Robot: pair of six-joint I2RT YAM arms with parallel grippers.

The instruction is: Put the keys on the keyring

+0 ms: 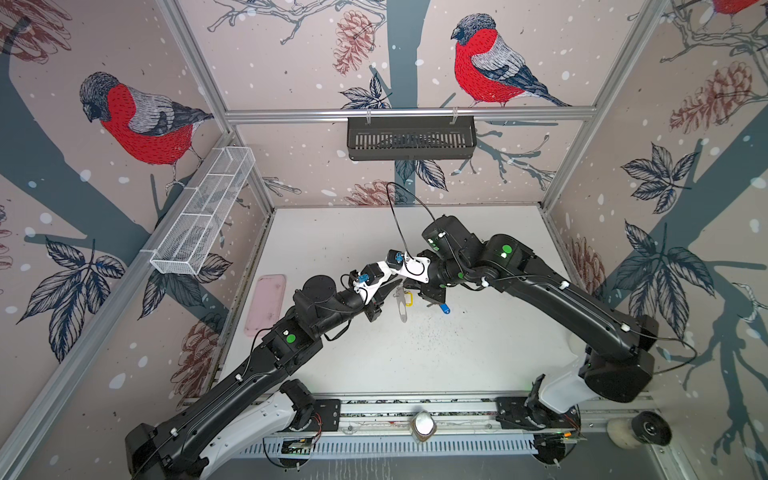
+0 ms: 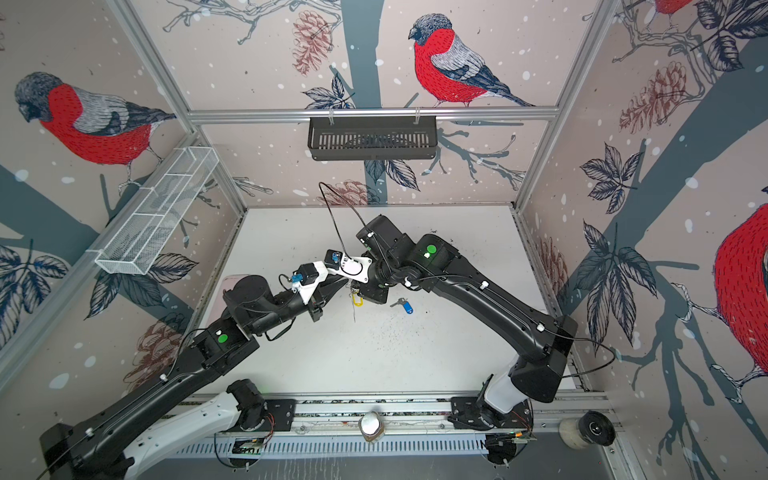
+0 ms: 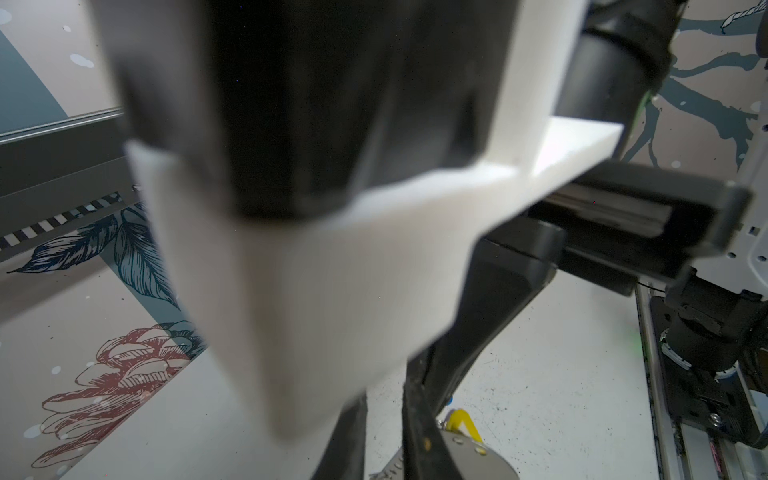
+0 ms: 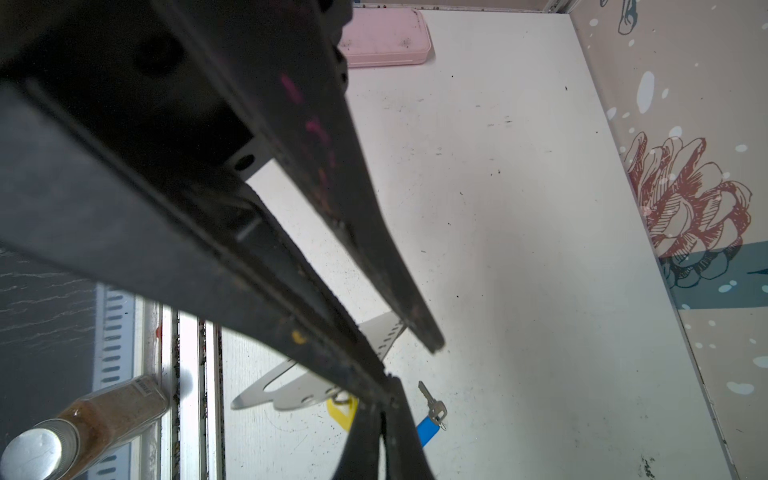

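Note:
The keyring (image 4: 291,388), a flat grey plate with an oval cutout, hangs tilted above the table (image 1: 478,353) at its middle. A key with a yellow tag (image 4: 341,411) hangs at the plate's holed edge. The other key, with a blue tag (image 4: 432,405), lies loose on the table just right of it (image 1: 444,308). My right gripper (image 4: 388,384) is shut, its tips at the plate's edge by the yellow tag; the contact is hidden. My left gripper (image 3: 384,440) stands a narrow gap open, and the plate's holed end shows between its fingers.
A pink tray (image 1: 266,303) lies at the table's left edge. A capped jar (image 4: 95,419) stands on the front rail. On the walls hang a black basket (image 1: 410,137) at the back and a white mesh basket (image 1: 208,212) on the left.

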